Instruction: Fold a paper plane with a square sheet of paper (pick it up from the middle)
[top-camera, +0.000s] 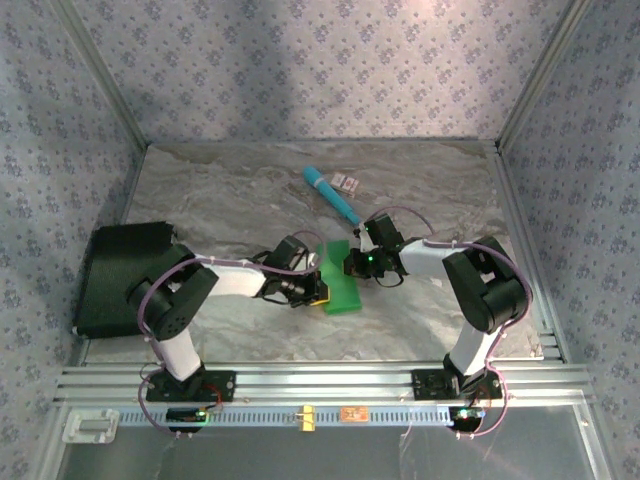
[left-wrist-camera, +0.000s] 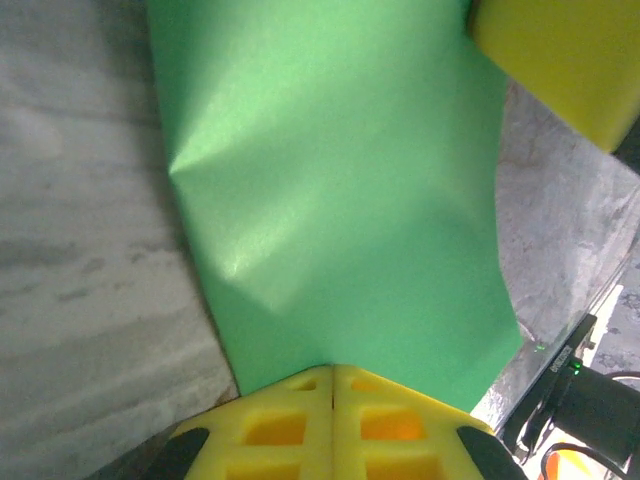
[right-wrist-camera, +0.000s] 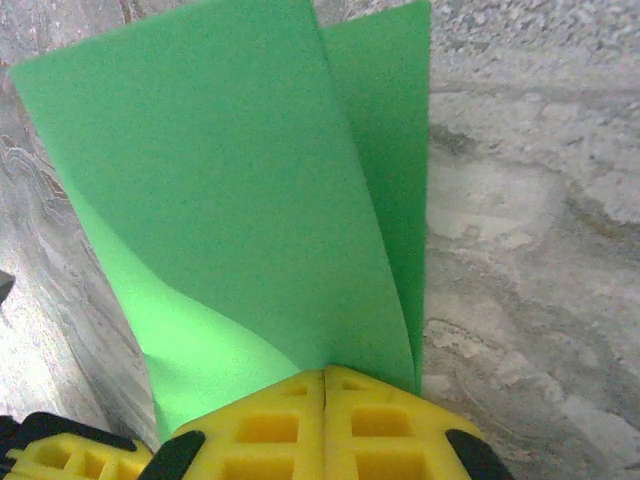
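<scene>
The bright green sheet of paper (top-camera: 340, 278) lies on the middle of the table, folded over on itself. My left gripper (top-camera: 318, 285) pinches its left edge, jaws closed flat on the paper (left-wrist-camera: 340, 220). From the opposite side, my right gripper (top-camera: 352, 264) grips the paper too. In the right wrist view the paper (right-wrist-camera: 230, 190) rises from between the shut yellow fingers (right-wrist-camera: 360, 420) as two layers, a narrow one behind on the right. The right gripper's yellow finger (left-wrist-camera: 565, 55) shows at the top right of the left wrist view.
A teal cylindrical stick (top-camera: 333, 196) lies behind the grippers, a small patterned card (top-camera: 346, 182) beside it. A black case (top-camera: 122, 278) sits at the table's left edge. Metal frame posts and patterned walls close in the marbled table (top-camera: 230, 190).
</scene>
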